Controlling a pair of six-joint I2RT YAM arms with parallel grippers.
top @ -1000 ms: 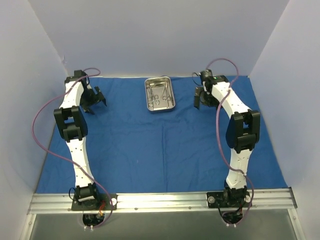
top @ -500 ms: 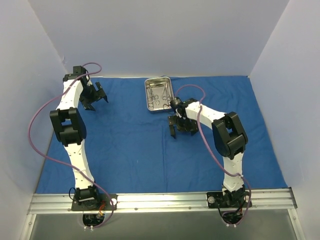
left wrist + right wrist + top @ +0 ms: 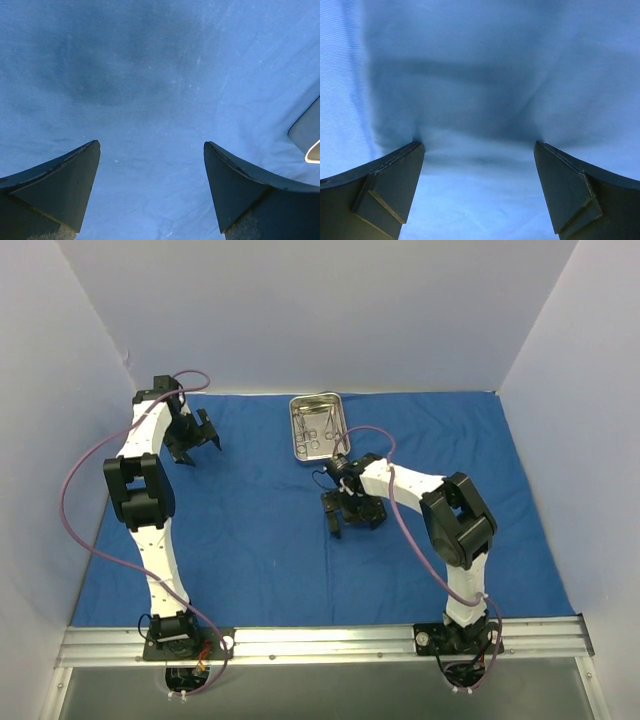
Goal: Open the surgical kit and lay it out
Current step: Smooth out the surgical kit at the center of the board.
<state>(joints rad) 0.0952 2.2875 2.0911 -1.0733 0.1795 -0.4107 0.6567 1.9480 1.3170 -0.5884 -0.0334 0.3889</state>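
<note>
The surgical kit's royal-blue cloth wrap (image 3: 250, 530) lies spread flat over the table. Its small steel tray (image 3: 318, 428) sits at the back centre, with several silver ring-handled instruments (image 3: 316, 432) lying inside. My left gripper (image 3: 197, 448) hovers open over the cloth at the back left. In the left wrist view only blue cloth (image 3: 150, 90) lies between its fingers, and the tray corner (image 3: 309, 136) shows at the right edge. My right gripper (image 3: 348, 522) is open just in front of the tray. Its fingertips (image 3: 417, 147) are down at the cloth (image 3: 480, 100), with nothing between them.
Pale walls enclose the table on the left, back and right. A metal rail (image 3: 320, 640) carrying both arm bases runs along the near edge. Purple cables (image 3: 80, 490) loop off each arm.
My right arm has swung from the back right corner to the middle of the cloth, in front of the tray, and lowered. My left gripper has barely shifted. Both stay open.
</note>
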